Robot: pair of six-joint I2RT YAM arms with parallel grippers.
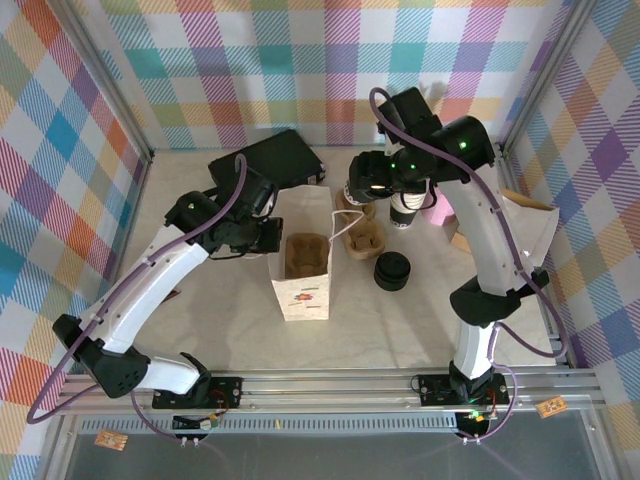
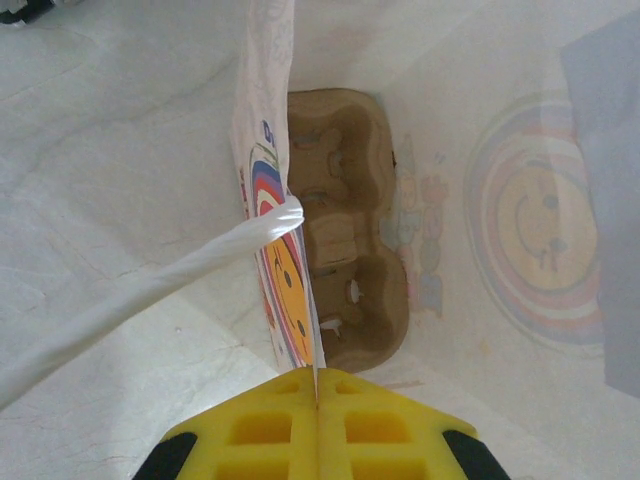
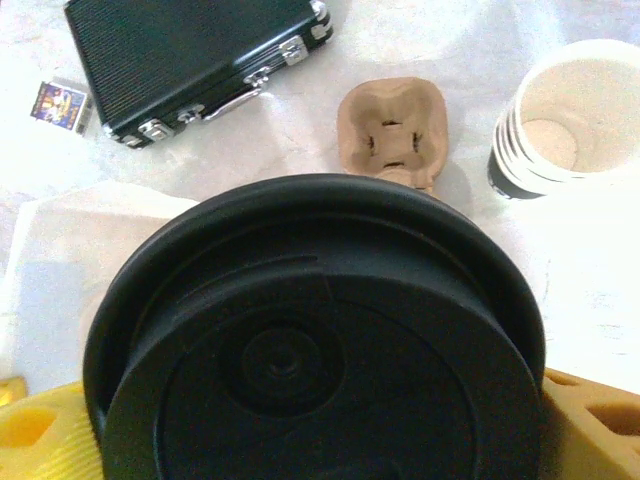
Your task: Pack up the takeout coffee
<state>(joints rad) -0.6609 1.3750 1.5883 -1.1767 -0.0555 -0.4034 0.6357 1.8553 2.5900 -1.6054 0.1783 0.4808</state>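
Observation:
The takeout coffee [image 3: 565, 115] is the black-lidded cup in my right gripper. A stack of open cream-white paper cups with a black lower band stands at the upper right of the right wrist view [image 1: 403, 212]. My right gripper [image 3: 320, 400] hangs to its left [image 1: 365, 188], its yellow fingers closed on the sides of the coffee cup. My left gripper [image 2: 318, 400] is shut on the rim of a white paper bag [image 2: 275, 150] with a smiley print [image 1: 303, 275]. A brown cup carrier [image 2: 345, 230] sits inside the bag.
A second brown cup carrier [image 3: 392, 135] lies on the table beside the bag [image 1: 362, 238]. A low stack of black lids [image 1: 392, 270] stands right of it. A black case [image 3: 190, 60] lies at the back. A pink cup [image 1: 436, 212] stands behind the right arm.

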